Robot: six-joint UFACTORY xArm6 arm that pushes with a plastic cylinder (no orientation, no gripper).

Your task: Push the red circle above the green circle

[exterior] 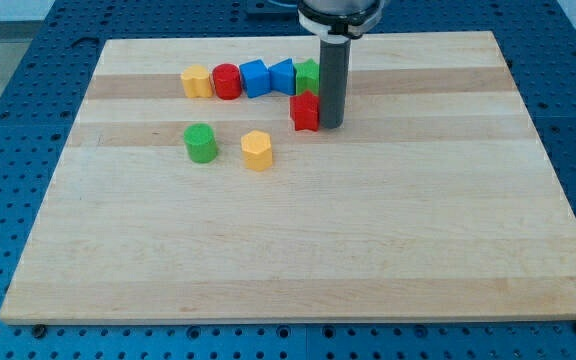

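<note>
The red circle [227, 81] was a short, round cylinder, bright red with a flat top, and it stood upright in the row of blocks near the view's top. Its left side touched a yellow block [197, 81] with a rounded, slightly angular outline, which closed the row at the view's left. On its right it touched a blue block [255, 78], and beyond that came a second blue block [283, 76], turned a little so that one corner faced the camera. The row ended on the right with a green block [308, 76], angular in shape, partly hidden behind the rod.

The green circle [200, 143] stood alone lower down, towards the view's bottom-left of the red circle and well apart from it. It was a round green cylinder of the same build. Just to its right, near but not touching, stood a yellow block of hexagon-like outline [257, 150].

A red star-shaped block [306, 112] sat directly under the green block at the row's right end, apparently touching it. My tip [331, 125] was pressed against the right side of that red block, well to the right of the red circle, with both blue blocks lying between them. The rod carried no jaws; it was a plain dark shaft and held nothing. All of this rested on the pale wooden board [368, 250], over a blue perforated table [8, 120].
</note>
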